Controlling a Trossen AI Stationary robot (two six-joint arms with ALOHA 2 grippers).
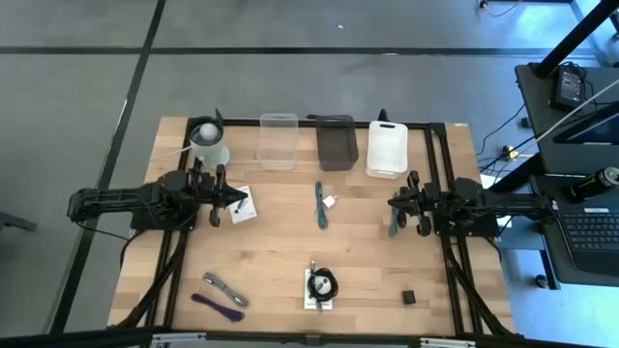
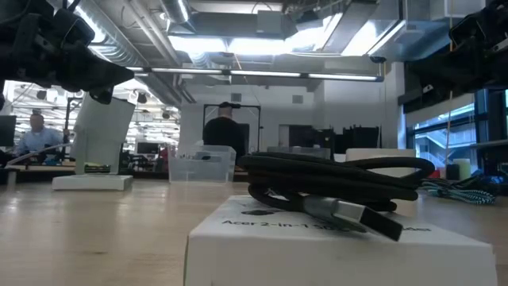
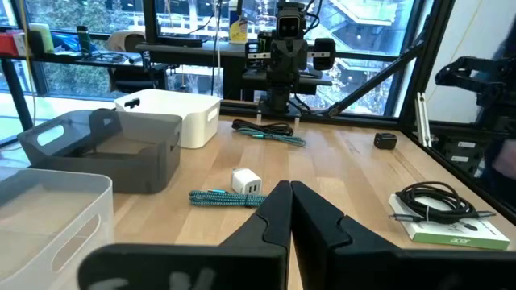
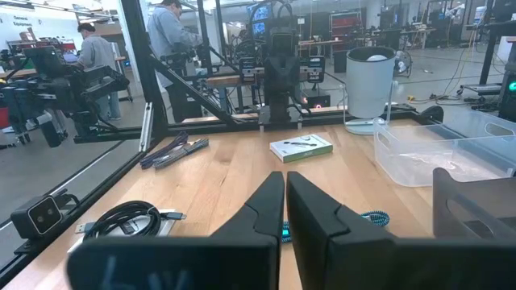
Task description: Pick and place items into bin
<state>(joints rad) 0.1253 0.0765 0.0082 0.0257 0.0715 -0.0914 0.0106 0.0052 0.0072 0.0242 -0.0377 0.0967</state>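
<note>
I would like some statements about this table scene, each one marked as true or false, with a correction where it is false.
1. Three bins stand in a row at the far edge of the table: a clear bin, a dark grey bin and a white bin. True.
2. The black coiled cable already lies inside the white bin. False: it rests on a white box near the front edge of the table.
3. The left gripper holds the teal cable. False: its fingers are closed on nothing, and the teal cable lies on the table in the middle.
4. The small black cube sits on the table on the right arm's side. True.
5. The purple strap lies beside the grey strap near the front left. True.
</note>
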